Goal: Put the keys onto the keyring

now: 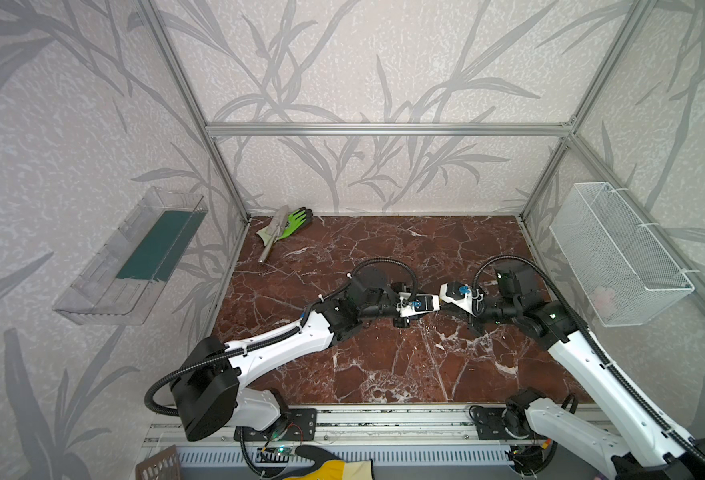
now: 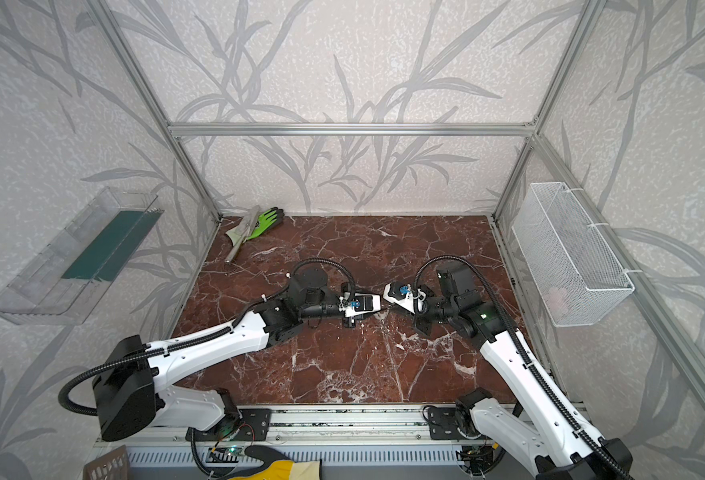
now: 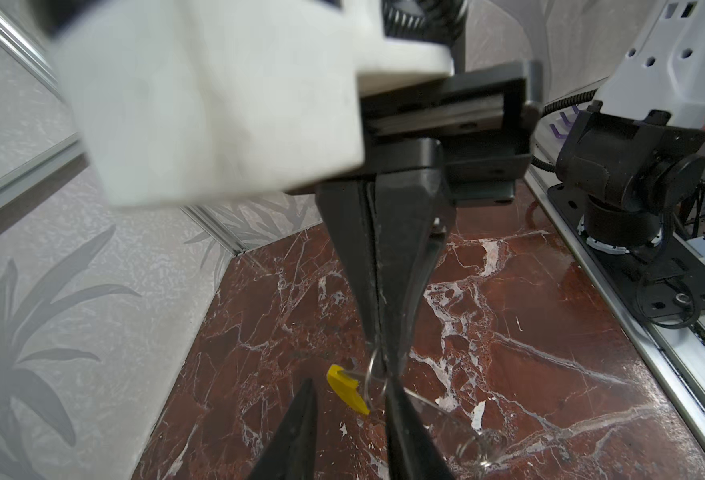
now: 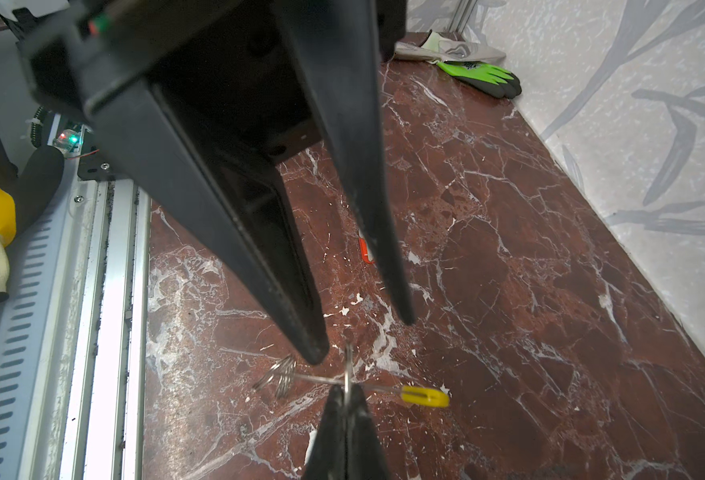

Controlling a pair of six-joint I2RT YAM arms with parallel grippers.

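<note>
Fingertips of the right end effector (image 4: 344,395) are pinched together on the thin wire of the keyring (image 4: 423,397), whose yellow part sticks out to one side. Just beyond, the left end effector (image 4: 359,334) faces it, fingers apart and holding nothing. Farther along the counter (image 4: 508,291), a red-orange key (image 4: 365,249) lies half hidden behind one finger.

A green glove (image 1: 300,218) and, seemingly, a trowel (image 1: 268,245) are laid at the far left corner of the tabletop (image 1: 384,374). A white mesh basket (image 1: 616,249) is hung on the right wall.
</note>
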